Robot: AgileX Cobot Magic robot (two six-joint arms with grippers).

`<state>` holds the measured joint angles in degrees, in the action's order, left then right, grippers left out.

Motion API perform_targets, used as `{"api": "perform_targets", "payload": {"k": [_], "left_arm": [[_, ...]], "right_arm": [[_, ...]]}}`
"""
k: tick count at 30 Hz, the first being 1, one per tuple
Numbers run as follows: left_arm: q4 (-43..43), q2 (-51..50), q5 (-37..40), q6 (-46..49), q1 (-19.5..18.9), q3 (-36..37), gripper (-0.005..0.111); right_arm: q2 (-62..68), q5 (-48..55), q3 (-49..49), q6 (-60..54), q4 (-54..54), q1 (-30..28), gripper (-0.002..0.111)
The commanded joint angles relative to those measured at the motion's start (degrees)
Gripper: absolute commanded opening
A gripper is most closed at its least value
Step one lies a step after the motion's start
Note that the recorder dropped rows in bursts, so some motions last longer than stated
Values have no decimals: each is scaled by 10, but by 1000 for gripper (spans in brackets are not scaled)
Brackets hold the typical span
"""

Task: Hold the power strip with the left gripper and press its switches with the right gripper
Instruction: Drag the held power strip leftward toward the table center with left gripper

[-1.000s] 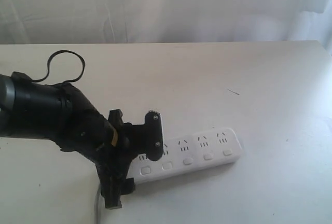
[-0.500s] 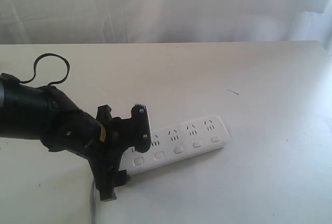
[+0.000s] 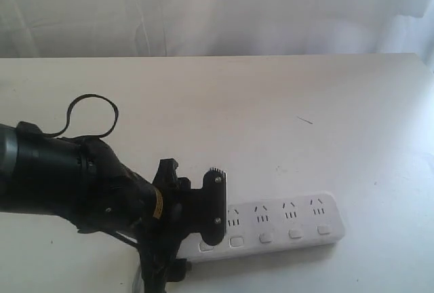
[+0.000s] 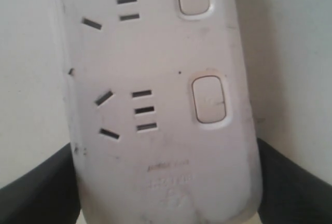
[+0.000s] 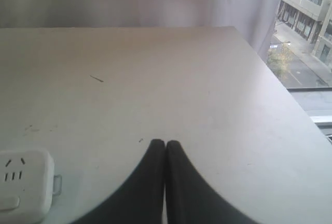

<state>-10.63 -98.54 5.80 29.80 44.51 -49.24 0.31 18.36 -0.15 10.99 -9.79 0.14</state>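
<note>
The white power strip (image 3: 285,222) is held up over the table near its front edge. My left gripper (image 3: 193,239), black with a cable loop behind its wrist, is shut on the strip's left end, one finger on each long side. The left wrist view shows the strip (image 4: 155,105) filling the gap between the two dark fingers (image 4: 36,193). The switches (image 3: 296,233) run along its near side; two show close up (image 4: 208,99). My right gripper (image 5: 165,143) is shut and empty, hovering over bare table beyond the strip's far end (image 5: 23,182). It is outside the exterior view.
The pale table (image 3: 271,103) runs back to a white curtain (image 3: 217,8). A small dark speck (image 3: 305,120) lies on the tabletop. In the right wrist view the table's edge (image 5: 290,105) borders a window.
My left gripper and the power strip first shifted left, then moved right and toward the table's front edge. The strip stays clamped in the gripper.
</note>
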Motion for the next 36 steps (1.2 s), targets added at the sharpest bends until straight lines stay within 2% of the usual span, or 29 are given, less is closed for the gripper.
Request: {"api": "perform_targets", "payload": {"k": [1,5,9,15,17,20,22,24,26,30,32,36], "left_arm": [[44,-2,74,52,8,9,0],[133,-2,46,105,8,12,0],[192,-2,-28,94,8,12,0],[199,-2,-87,46,8,12,0],[199,-2,-86,47,8,12,7],[199,-2,-71,49,8,12,30],[199,-2,-58,49,8,12,47],[198,-2,-58,49,8,12,53],[195,-2,-58,50,8,12,49],[195,-2,-54,51,8,12,30],[195,-2,-46,51,8,12,31],[195,-2,-35,51,8,12,55]], "right_arm": [[-3,-22,1,-7,-23,-1,0],[-3,-22,1,-7,-41,-1,0],[-3,-22,1,-7,-87,-1,0],[-3,-44,1,-7,-245,-1,0],[-3,-83,1,-7,-246,-1,0],[-3,-167,1,19,-227,-1,0],[-3,-230,1,51,-215,-1,0],[-3,-293,1,90,-207,-1,0],[-3,-348,1,127,-207,-1,0],[-3,-439,1,198,-207,-1,0],[-3,-471,1,264,-207,-1,0],[-3,-479,1,440,-207,-1,0]]}}
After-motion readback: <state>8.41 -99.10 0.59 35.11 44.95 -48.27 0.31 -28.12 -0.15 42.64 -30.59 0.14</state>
